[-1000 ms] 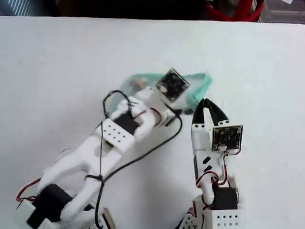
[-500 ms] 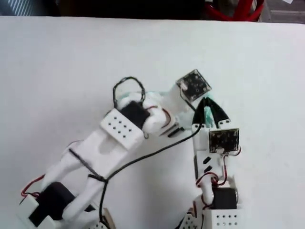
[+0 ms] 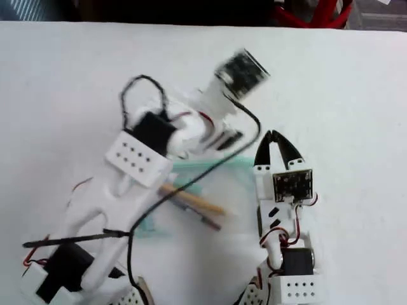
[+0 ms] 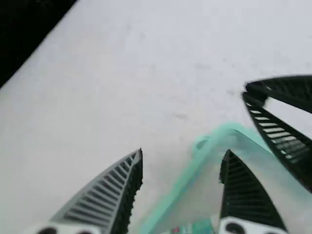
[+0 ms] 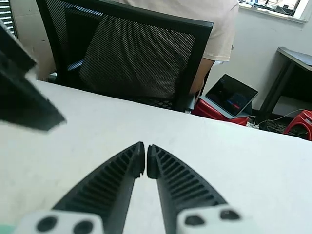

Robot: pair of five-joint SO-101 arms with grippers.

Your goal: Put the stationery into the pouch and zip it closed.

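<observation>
A clear pouch (image 3: 219,181) with mint-green trim lies flat on the white table between the two arms. A wooden pencil (image 3: 191,199) and a dark pen (image 3: 211,222) show at it, blurred, so I cannot tell if they are inside. My left gripper (image 4: 183,152) is open above the pouch's corner (image 4: 210,145), with one finger over the clear plastic. In the high view the left gripper (image 3: 227,139) sits just behind the pouch. My right gripper (image 3: 273,136) is beside the pouch's right end, its fingertips shut together (image 5: 146,163) on nothing.
The left arm's black cable (image 3: 191,184) drapes across the pouch. A black mesh chair (image 5: 131,58) stands beyond the table's far edge. A red object (image 3: 311,14) lies off the back right. Open white tabletop (image 3: 76,82) spreads to the left and back.
The pouch has come from under the left gripper at the back toward the front, now lying between the arms. The left arm swung up and back-left. The right arm barely moved.
</observation>
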